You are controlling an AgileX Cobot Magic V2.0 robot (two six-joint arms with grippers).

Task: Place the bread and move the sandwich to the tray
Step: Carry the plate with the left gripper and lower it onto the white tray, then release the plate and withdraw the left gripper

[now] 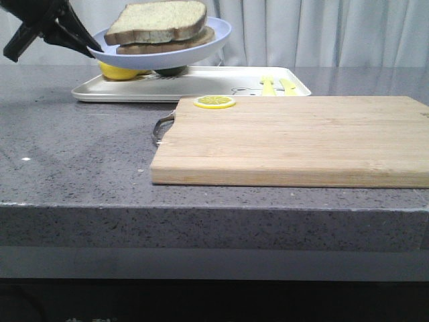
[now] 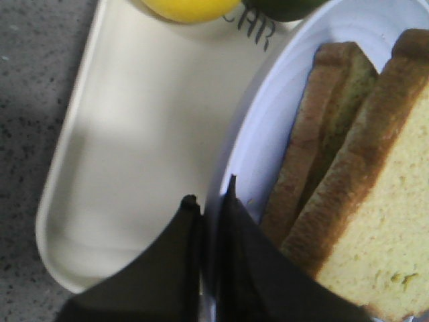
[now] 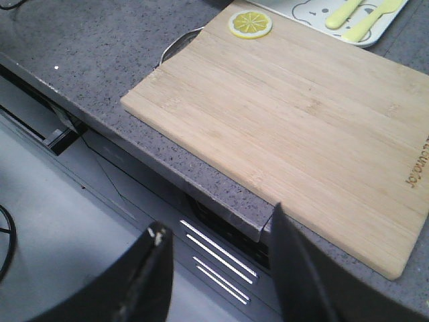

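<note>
Resting on a pale blue round plate [image 1: 201,45], the sandwich [image 1: 159,28] of two greenish-tan, brown-crusted bread slices is held in the air above the far left part of the grey stone tabletop [image 1: 80,154]. The black left gripper [image 2: 209,201] has its fingers pinched together on the plate's rim, one finger above it and one below. Below the plate lies the flat white rectangular tray [image 1: 221,86] with a low rim, and the plate hangs over the tray's left half without touching it. A yellow round fruit [image 1: 119,71] and a dark green one [image 1: 171,70] sit on the tray under the plate, and yellow marks [image 1: 278,85] show near its right end. Just in front of the tray lies a tan wooden cutting board [image 1: 301,137], with a yellow lemon slice [image 1: 214,102] at its far left corner. The right gripper [image 3: 218,261] hangs beyond the tabletop's near edge, its fingers spread apart and holding nothing.
</note>
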